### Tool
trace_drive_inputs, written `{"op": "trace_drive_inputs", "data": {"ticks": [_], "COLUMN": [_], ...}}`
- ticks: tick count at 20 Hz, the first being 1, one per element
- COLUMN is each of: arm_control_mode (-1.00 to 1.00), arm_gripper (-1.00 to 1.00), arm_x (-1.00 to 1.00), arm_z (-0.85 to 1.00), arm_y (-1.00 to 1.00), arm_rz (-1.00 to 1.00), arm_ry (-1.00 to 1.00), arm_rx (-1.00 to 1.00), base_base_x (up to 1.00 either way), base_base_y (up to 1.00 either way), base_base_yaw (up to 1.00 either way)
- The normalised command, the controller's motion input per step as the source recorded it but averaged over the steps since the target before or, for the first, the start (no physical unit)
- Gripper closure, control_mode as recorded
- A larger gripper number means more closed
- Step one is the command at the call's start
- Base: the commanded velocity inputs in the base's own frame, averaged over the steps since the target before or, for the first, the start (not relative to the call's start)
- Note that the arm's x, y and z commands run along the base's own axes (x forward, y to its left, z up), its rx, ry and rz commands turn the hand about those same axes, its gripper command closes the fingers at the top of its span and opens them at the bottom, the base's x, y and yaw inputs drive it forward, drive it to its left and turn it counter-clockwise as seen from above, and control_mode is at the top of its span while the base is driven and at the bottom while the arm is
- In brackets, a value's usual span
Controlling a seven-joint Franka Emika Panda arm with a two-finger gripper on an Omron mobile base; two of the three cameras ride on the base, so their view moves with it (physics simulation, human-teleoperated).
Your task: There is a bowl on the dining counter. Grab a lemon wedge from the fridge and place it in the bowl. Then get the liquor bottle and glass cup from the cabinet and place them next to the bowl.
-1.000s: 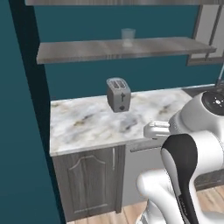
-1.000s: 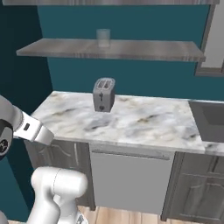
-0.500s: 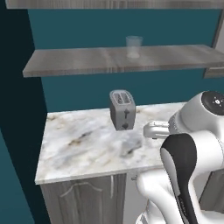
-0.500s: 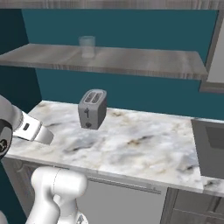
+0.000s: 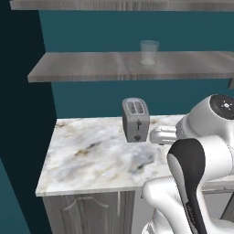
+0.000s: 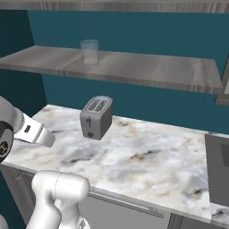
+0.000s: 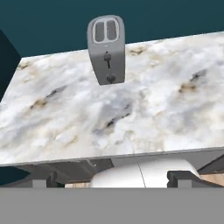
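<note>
A clear glass cup (image 5: pixel 149 51) (image 6: pixel 89 51) stands upright on the lower open wooden shelf (image 5: pixel 91 66) (image 6: pixel 152 69) above the counter. In the hand view my gripper (image 7: pixel 114 179) is open, its dark fingertips (image 7: pixel 41 179) far apart with nothing between them, below and in front of the counter's front edge. It looks over the marble counter (image 7: pixel 166 100) toward the toaster. My arm (image 5: pixel 196 173) is folded low before the counter, well under the cup. The bowl, lemon wedge and liquor bottle are out of view.
A grey two-slot toaster (image 5: pixel 135 119) (image 6: pixel 95 117) (image 7: pixel 107 48) stands at the back of the marble counter (image 5: pixel 91 155) (image 6: pixel 147 156), under the cup's shelf. A dark grey panel (image 6: pixel 219 174) lies at the counter's right end. A dark tall wall (image 5: pixel 23 114) closes the left side.
The whole picture has shifted: the base has driven closer, so counter, toaster and shelf look larger. My arm keeps the same pose and the cup has not moved.
</note>
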Motion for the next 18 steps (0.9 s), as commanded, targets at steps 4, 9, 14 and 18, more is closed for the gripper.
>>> {"op": "trace_drive_inputs", "data": {"ticks": [4, 9, 14, 18], "arm_control_mode": [-1.00, -1.00, -1.00, -1.00], "arm_gripper": [-1.00, -1.00, -1.00, -1.00], "arm_x": [0.58, 0.21, 0.00, -0.01], "arm_z": [0.14, 0.35, 0.46, 0.36], "arm_y": [-0.30, -0.10, 0.00, -0.01], "arm_rz": [0.34, 0.41, 0.45, 0.41], "arm_ry": [-0.06, -0.19, -0.27, -0.27], "arm_rx": [0.01, -0.03, -0.21, -0.31], "base_base_x": [0.00, 0.00, 0.00, 0.00], "base_base_y": [0.00, 0.00, 0.00, 0.00], "base_base_yaw": [0.00, 0.00, 0.00, 0.00]}}
